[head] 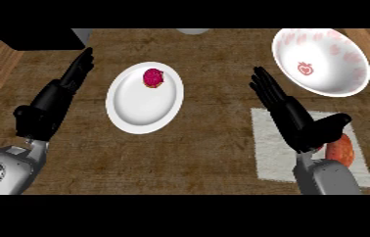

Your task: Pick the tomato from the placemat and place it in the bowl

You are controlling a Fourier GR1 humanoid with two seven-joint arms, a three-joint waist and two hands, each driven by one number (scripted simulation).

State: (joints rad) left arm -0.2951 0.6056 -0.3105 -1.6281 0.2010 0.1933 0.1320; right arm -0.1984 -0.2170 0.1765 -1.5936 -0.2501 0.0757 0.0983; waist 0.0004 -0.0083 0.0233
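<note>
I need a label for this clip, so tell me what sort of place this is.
Probably a kitchen or dining counter: a wooden top holds a white plate with a small red food item, a patterned bowl, and a placemat with a tomato.

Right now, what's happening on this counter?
Nothing is being held yet. The right hand is open above the white placemat, beside the tomato lying on it. The patterned bowl sits beyond, holding nothing. The left hand rests open near a white plate carrying a small red item.
</note>
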